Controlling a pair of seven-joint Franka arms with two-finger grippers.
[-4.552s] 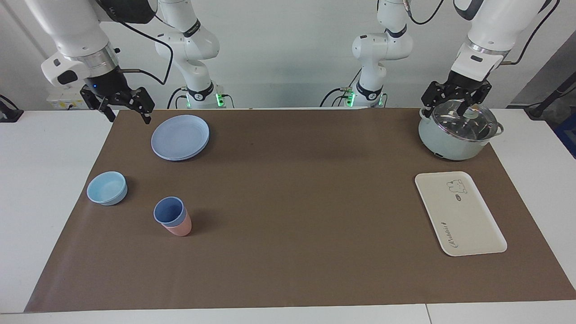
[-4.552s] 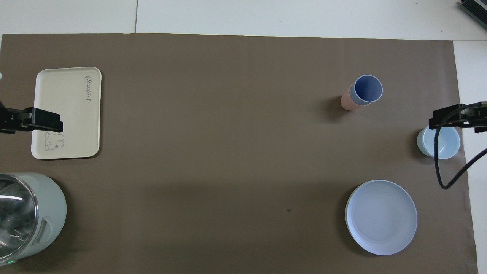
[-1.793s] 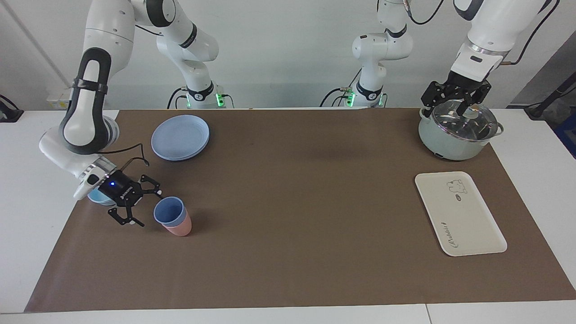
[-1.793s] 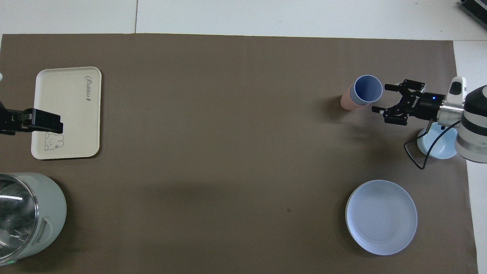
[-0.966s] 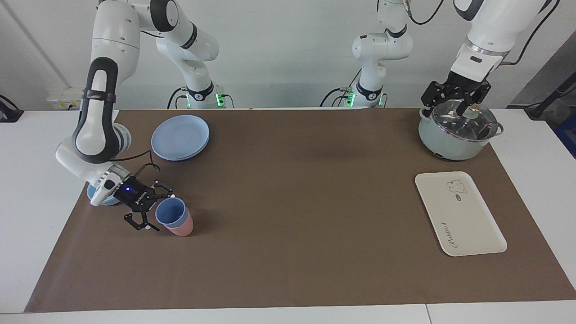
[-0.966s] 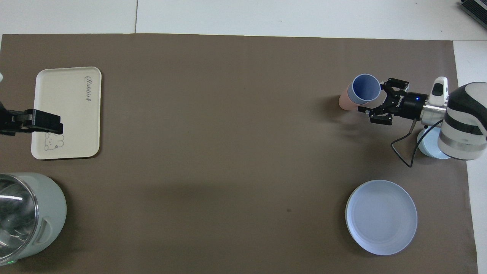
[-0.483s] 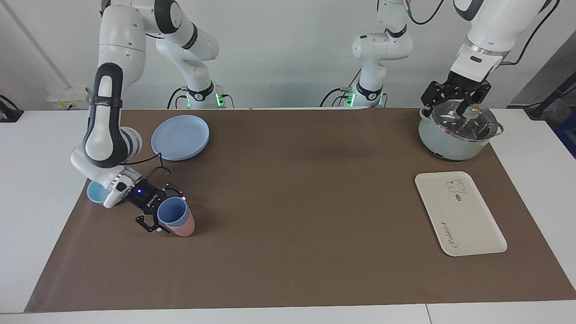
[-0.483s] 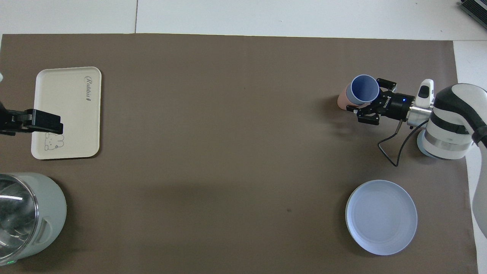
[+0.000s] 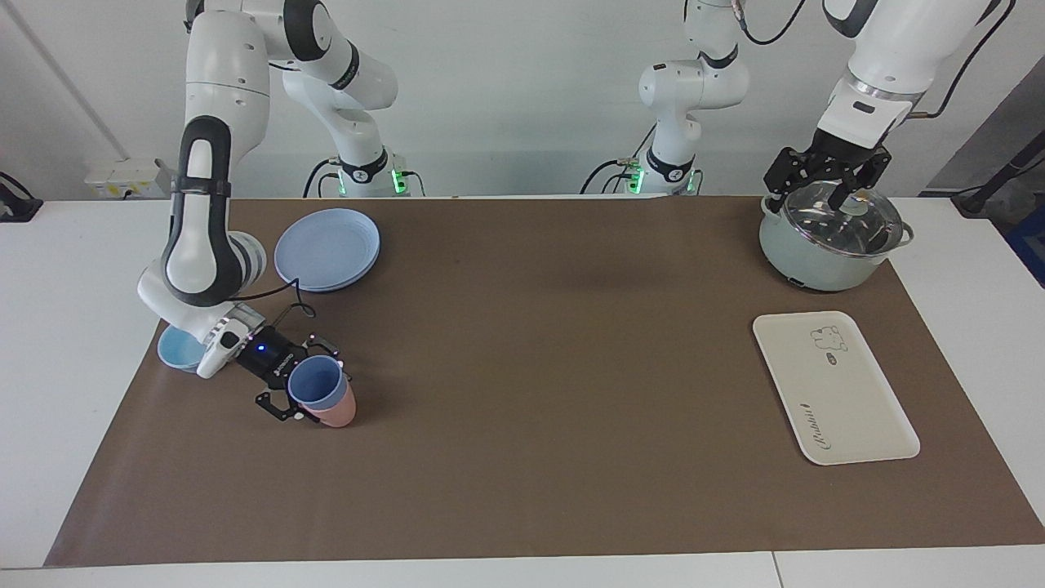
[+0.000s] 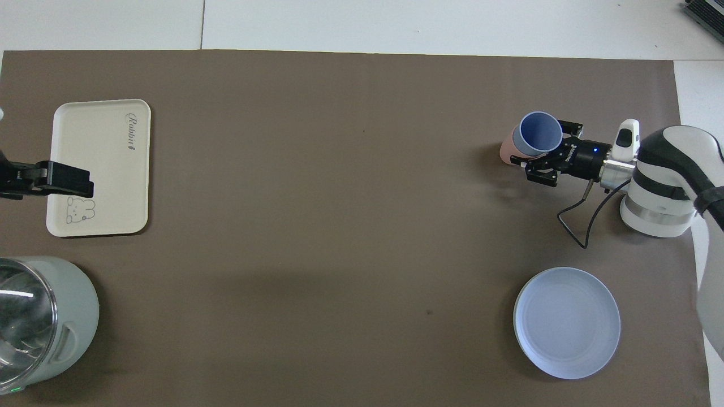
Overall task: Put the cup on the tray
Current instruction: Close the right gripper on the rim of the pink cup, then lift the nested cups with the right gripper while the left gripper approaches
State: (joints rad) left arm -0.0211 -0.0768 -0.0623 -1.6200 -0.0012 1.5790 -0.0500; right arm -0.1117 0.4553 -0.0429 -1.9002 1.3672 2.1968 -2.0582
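The periwinkle-blue cup (image 9: 313, 384) (image 10: 541, 132) stands nested inside a pink cup (image 9: 338, 413) (image 10: 506, 151) on the brown mat, toward the right arm's end of the table. My right gripper (image 9: 317, 390) (image 10: 543, 146) lies low and sideways, closing on the cup with one finger on each side of it. The cream tray (image 9: 833, 392) (image 10: 102, 169) lies flat toward the left arm's end of the table, with nothing on it. My left gripper (image 9: 829, 175) (image 10: 51, 178) waits open, raised high over the table.
A pale green pot (image 9: 824, 245) (image 10: 39, 316) stands nearer to the robots than the tray. A round blue plate (image 9: 326, 247) (image 10: 567, 322) lies nearer to the robots than the cups. A light-blue bowl (image 9: 178, 349) sits under the right arm's wrist.
My right gripper came down from high over the table, slid around the stacked cups and began to close on the blue cup. The cups shifted slightly toward the left arm's end. The left arm stayed still.
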